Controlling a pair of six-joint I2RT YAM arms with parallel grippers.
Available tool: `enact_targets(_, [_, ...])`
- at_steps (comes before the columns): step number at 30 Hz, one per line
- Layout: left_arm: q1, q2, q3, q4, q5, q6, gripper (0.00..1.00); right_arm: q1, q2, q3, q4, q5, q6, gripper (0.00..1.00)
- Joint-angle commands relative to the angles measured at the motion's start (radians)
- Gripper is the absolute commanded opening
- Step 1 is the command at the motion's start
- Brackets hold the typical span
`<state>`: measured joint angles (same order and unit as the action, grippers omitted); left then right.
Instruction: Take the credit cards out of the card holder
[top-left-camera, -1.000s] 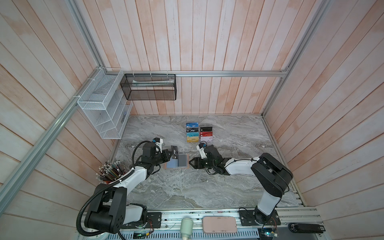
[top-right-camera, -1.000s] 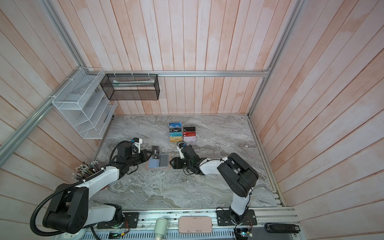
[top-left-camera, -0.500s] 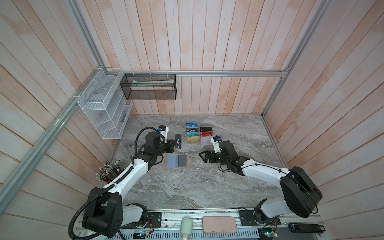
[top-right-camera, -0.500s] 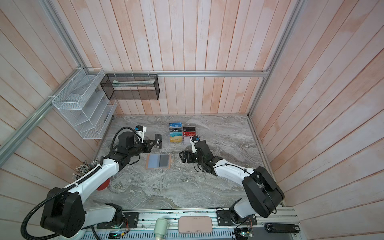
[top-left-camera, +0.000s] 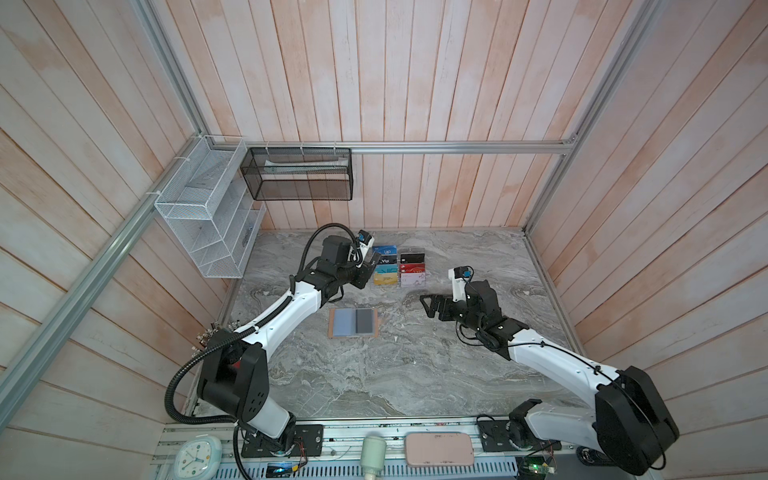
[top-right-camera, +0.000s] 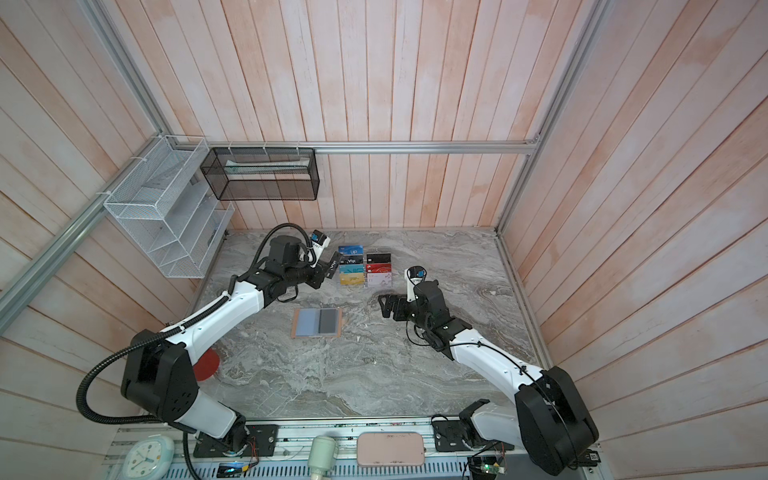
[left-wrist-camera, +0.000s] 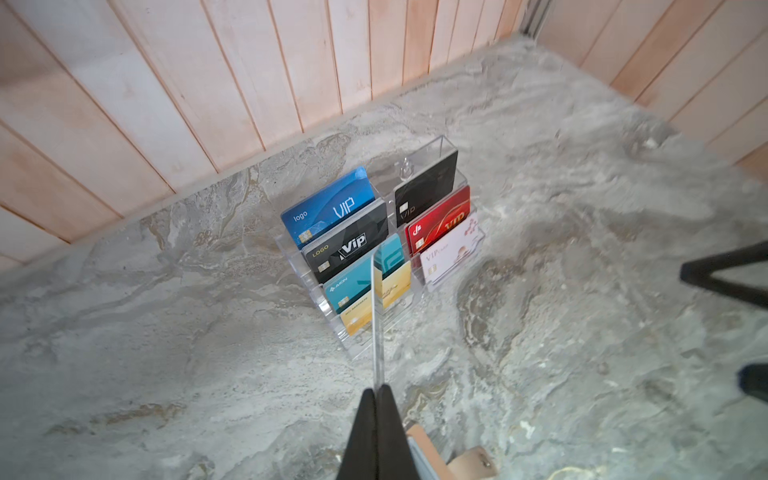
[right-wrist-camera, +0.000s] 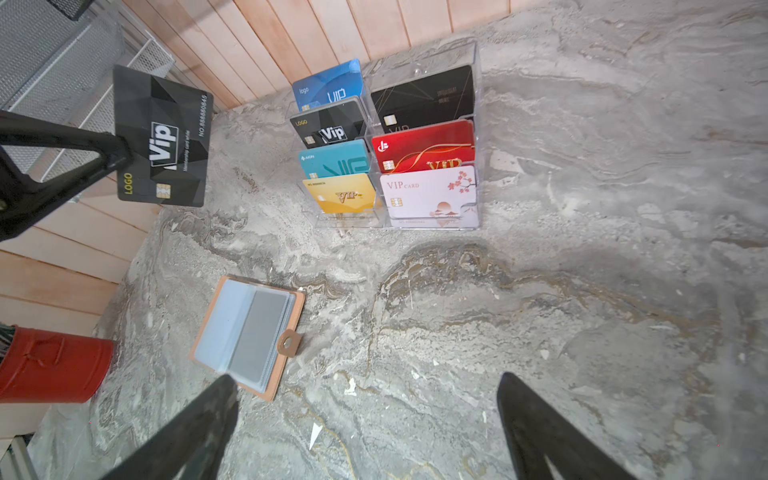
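You've got a grey marble worktop (top-left-camera: 374, 382): card holder (top-left-camera: 353, 323) open flat mid-frame, clear card rack (top-left-camera: 400, 271) just above, red tin (top-right-camera: 205, 365) at left edge.

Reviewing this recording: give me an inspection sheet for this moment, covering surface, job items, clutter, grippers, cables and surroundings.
Surface: grey marbled tabletop, pale flecks, no spill seen.
Job's things: card holder lies open and flat; black Vip card is held off the table by the left gripper; whether cards remain in the sleeves cannot be told.
Clutter: clear rack of coloured cards near the back wall; red tin at the left edge; clock and pink case on the front rail.
Grippers: left gripper shut on the card; right gripper open, empty.
Cables: black hose loops by the left arm's base, clear of the cards.
Surroundings: wood-plank walls; white wire basket and black mesh basket hang there.
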<state>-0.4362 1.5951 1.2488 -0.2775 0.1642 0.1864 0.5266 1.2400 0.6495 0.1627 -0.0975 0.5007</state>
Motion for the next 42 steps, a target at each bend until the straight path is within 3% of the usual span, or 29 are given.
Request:
enact_targets(1, [-0.027,0.043,0.06,-0.055,-0.066,0.241,0.0,-0.022,-0.004,-0.001,0.018,0.02,-0.01,0.98])
enact_targets(6, [-0.036,0.091,0.11,-0.073,-0.076,0.459,0.0,-0.061,0.018,0.019,0.027,-0.003,-0.004,0.98])
enact_targets(14, [-0.035,0.158,0.195,-0.097,0.001,0.733,0.0,-0.096,0.079,0.061,0.052,-0.058,0.007,0.98])
enact_targets(26, [-0.034,0.361,0.463,-0.273,0.04,0.887,0.0,-0.108,0.151,0.176,0.037,-0.094,-0.025,0.98])
enact_targets(42, [0.011,0.45,0.516,-0.273,0.043,0.99,0.0,-0.143,0.199,0.216,0.038,-0.149,-0.04,0.98])
